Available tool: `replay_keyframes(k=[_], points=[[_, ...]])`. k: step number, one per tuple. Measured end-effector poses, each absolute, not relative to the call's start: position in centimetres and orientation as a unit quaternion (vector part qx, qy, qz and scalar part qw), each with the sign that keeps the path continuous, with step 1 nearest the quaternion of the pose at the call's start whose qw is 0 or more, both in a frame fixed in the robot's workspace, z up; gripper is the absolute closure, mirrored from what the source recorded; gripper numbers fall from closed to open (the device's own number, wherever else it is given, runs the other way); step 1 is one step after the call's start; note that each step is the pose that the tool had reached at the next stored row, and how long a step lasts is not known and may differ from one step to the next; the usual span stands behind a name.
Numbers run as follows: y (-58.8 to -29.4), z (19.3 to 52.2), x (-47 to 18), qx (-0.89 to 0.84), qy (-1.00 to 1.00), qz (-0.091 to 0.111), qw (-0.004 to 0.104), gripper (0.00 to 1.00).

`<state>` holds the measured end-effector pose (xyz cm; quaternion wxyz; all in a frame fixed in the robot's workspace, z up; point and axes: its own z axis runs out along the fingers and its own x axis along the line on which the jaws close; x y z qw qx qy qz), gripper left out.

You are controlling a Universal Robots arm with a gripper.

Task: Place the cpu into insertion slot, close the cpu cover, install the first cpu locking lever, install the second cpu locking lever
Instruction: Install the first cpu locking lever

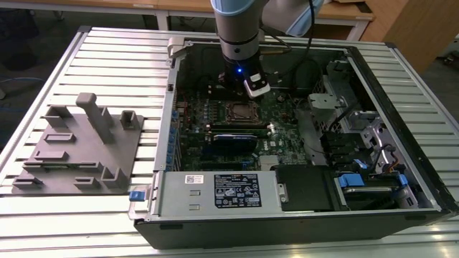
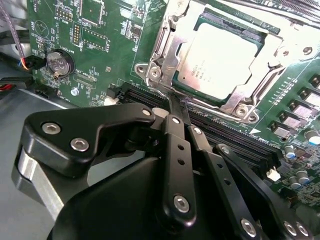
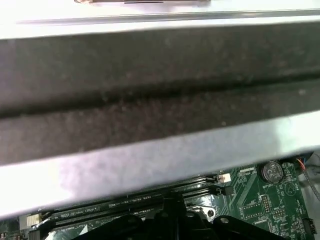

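The black two-finger gripper [image 2: 176, 109] has its fingers pressed together, and I see nothing pinched between them. Its tip stands at the edge of the square black-rimmed insertion slot [image 1: 240, 112], just beside a corner screw [image 2: 156, 73]. The flat silver-grey cpu [image 2: 220, 57] lies inside the slot, with the dull silver metal cpu cover [image 2: 235, 97] lying flat around it. I judge the step in hand is a locking lever, which I cannot make out clearly. The tip should press only the lever, slowly, without scraping the green circuit board [image 2: 100, 30].
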<state>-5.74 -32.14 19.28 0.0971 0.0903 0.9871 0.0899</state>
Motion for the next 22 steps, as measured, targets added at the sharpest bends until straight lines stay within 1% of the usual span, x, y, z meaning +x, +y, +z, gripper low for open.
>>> replay_keyframes(k=[6,22], points=[[-32.12,19.09,-5.82,0.090,0.987,0.091,0.102,0.90],[-32.13,19.42,-5.83,0.090,0.986,0.091,0.102,0.90]])
